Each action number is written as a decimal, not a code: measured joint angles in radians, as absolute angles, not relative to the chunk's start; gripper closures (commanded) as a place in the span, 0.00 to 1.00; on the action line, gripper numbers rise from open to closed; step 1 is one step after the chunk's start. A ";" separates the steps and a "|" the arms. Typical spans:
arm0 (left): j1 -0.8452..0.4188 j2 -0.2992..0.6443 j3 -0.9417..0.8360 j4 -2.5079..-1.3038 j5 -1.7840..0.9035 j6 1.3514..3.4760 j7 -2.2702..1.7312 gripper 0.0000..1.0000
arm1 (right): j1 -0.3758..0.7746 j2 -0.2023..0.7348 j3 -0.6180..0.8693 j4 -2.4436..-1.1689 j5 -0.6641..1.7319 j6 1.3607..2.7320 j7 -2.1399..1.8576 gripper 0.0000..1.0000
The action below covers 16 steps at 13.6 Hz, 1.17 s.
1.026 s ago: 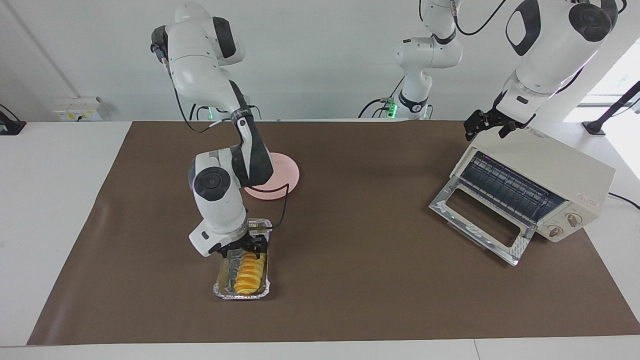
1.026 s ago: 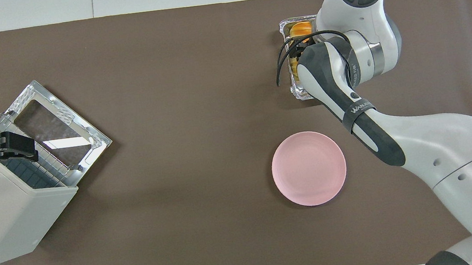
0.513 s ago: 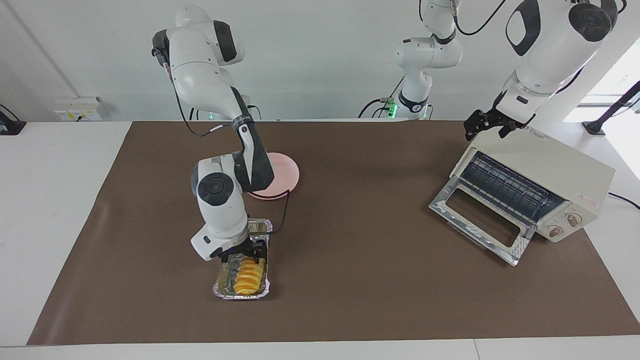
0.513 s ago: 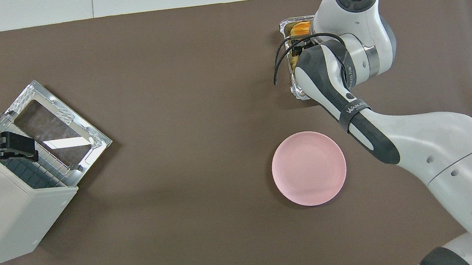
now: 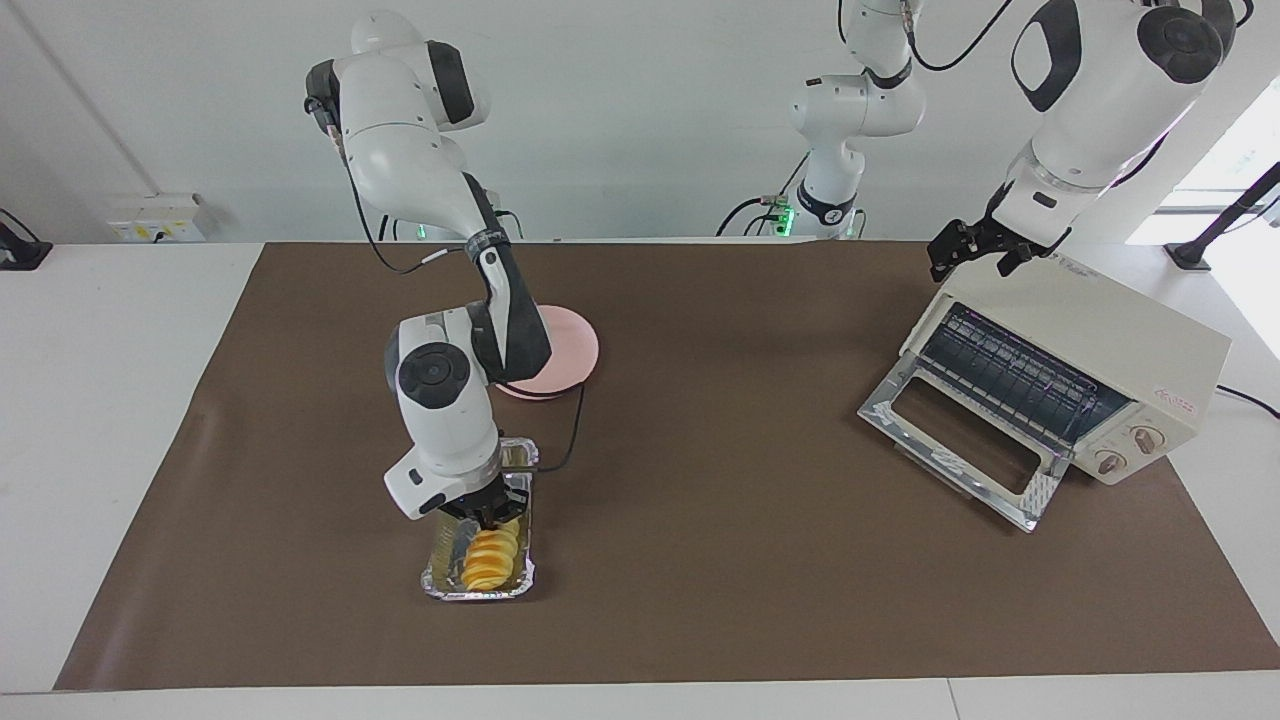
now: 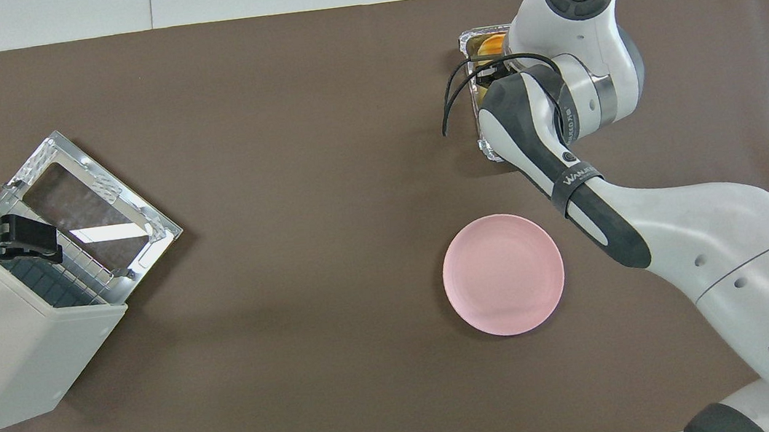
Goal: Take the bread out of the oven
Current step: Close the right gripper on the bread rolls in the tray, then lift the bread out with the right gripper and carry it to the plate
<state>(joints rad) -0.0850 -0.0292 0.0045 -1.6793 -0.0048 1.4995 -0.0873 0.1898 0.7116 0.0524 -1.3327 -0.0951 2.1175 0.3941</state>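
Cream-white boxy toaster oven (image 5: 1070,375) with door dropped and rack bare, left gripper (image 5: 968,250) waiting over it with jaws released, right gripper (image 5: 487,512) jaws nearly shut beside small ridged golden-yellow bread (image 5: 487,560) in crinkled silver foil tray (image 5: 440,578).

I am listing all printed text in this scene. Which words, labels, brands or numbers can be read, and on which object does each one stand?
"WANJEED": partly legible band on the right arm; the ending is uncertain.
Red logo on the oven front, above the knobs: too small to read.
Red label at the oven's lower corner in the overhead view: too small to read.
Print on the oven's top, near the left gripper: unreadable.
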 measured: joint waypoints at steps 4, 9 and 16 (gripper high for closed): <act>-0.085 -0.029 0.004 -1.679 -0.005 1.500 -0.087 0.00 | 0.189 0.712 0.052 -1.306 -0.095 2.061 0.394 1.00; -0.085 -0.029 0.004 -1.679 -0.005 1.500 -0.087 0.00 | 0.189 0.668 0.052 -1.215 -0.092 1.892 0.394 1.00; -0.085 -0.029 0.004 -1.679 -0.005 1.500 -0.087 0.00 | 0.206 0.462 0.059 -1.303 -0.024 1.707 0.421 1.00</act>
<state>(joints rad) -0.0850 -0.0292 0.0045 -1.6793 -0.0048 1.4995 -0.0873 0.2064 0.4618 0.0585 -1.3026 -0.0236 1.7071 0.4209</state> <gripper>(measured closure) 0.000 0.934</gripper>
